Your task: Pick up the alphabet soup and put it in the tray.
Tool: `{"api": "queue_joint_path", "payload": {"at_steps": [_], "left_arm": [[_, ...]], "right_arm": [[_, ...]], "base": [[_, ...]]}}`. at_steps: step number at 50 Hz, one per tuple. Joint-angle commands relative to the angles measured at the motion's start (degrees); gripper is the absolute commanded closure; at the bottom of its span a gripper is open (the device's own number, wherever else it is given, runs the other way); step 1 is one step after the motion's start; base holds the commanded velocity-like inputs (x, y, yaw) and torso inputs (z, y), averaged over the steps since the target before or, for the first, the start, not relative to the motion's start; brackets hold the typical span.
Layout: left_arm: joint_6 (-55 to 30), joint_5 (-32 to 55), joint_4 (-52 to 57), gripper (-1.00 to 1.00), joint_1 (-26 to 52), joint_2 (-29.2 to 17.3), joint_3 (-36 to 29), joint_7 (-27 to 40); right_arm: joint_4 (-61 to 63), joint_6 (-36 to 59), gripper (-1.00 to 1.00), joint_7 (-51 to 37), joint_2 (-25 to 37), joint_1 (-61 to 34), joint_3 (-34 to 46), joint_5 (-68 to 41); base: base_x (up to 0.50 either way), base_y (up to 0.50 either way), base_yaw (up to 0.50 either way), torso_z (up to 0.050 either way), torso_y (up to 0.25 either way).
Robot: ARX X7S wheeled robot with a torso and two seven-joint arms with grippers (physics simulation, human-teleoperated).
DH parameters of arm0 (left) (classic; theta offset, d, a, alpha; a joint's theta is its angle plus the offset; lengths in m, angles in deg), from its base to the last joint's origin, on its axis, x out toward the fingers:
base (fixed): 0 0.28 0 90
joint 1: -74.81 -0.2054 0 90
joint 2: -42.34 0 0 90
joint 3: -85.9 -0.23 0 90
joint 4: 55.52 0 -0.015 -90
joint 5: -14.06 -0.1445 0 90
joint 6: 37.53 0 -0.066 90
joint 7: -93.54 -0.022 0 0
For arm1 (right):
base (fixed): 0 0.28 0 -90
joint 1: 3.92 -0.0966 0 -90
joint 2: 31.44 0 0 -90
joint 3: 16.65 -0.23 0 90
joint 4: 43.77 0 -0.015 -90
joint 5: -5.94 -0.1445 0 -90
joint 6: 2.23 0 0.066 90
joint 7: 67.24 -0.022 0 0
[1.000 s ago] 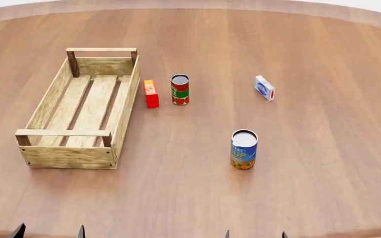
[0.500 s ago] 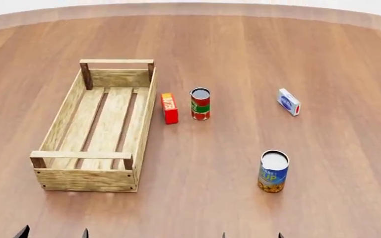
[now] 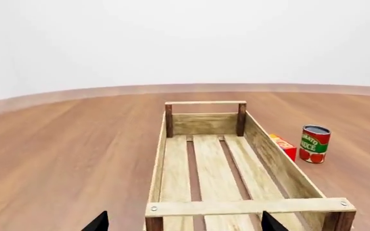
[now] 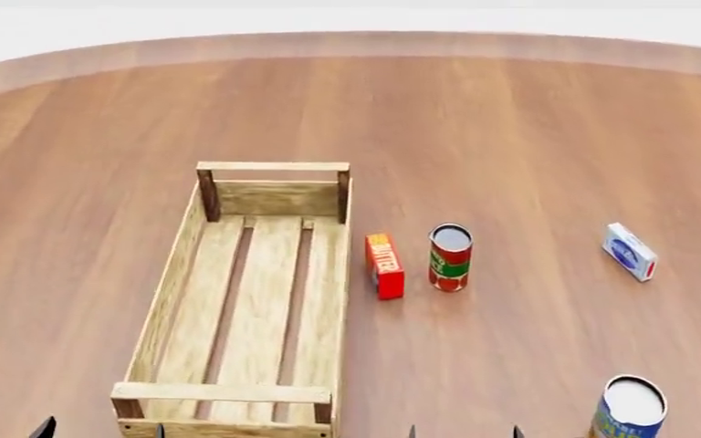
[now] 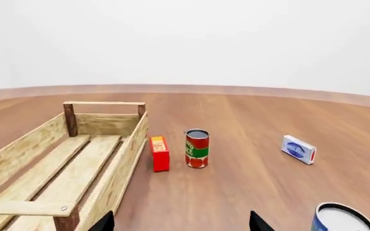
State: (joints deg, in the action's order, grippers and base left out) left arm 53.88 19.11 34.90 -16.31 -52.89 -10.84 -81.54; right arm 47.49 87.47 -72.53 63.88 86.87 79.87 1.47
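Both tools barely show. Only dark fingertip points poke up at the near edge of each picture: the left tool (image 3: 179, 222) has its two tips set wide apart in front of the tray's near end, and the right tool (image 5: 181, 221) likewise has its tips spread, with nothing between them. Neither one touches anything. On the wooden desk (image 4: 546, 119) the tray (image 4: 168, 301) lies lengthwise, running away from the robot, a light-wood slatted crate with darker corner posts and a rail across each end; nothing lies inside it. Just beside its right long wall, near the far end, stands a small red box (image 4: 383, 265), upright and apart from the wood as far as I can see. Next to that box, a little farther right, stands a red-and-green can (image 4: 451, 257) with a grey top, also upright. Well off to the right lies a small blue-and-white box (image 4: 630, 251), tilted at an angle on the desk. The alphabet soup (image 4: 628, 411) stands upright at the near right corner of the head view, cut off by the bottom edge, so only its white flat top and the blue upper label are seen. It sits well apart from the tray, on the desk, just to the right of the right tool's tips, and the right wrist view catches the same rim at its lower corner.
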Motion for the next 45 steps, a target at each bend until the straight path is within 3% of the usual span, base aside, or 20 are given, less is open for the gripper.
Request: {"api": "queue_joint_path", "payload": {"at_steps": [1, 14, 38, 45], "left_arm": [[0.0, 0.7, 0.2, -1.00, -0.1, -0.8, -1.0, 0.8], [0.4, 1.2, -0.4, -1.00, 0.3, -1.4, -2.0, 1.5], [0.3, 2.2, 0.4, -1.00, 0.0, -2.5, -3.3, 2.7], [0.6, 2.3, 0.0, -1.00, 0.2, -2.7, -3.7, 3.0]], "right_arm": [[-0.2, -0.1, -1.00, -0.9, 0.6, -0.3, 0.8, -0.8], [-0.7, -0.3, -1.00, -1.5, 1.2, -0.4, 1.4, -2.1], [-0.6, -0.3, -1.00, -2.8, 2.1, -0.4, 2.5, -3.7], [-0.3, 0.4, -1.00, -3.3, 1.7, -0.3, 1.3, -6.7]], "base": [[0.45, 0.37, 0.00, 0.000, 0.000], [0.46, 0.36, 0.00, 0.000, 0.000], [0.50, 0.09, 0.00, 0.000, 0.001], [0.01, 0.00, 0.00, 0.000, 0.000]]}}
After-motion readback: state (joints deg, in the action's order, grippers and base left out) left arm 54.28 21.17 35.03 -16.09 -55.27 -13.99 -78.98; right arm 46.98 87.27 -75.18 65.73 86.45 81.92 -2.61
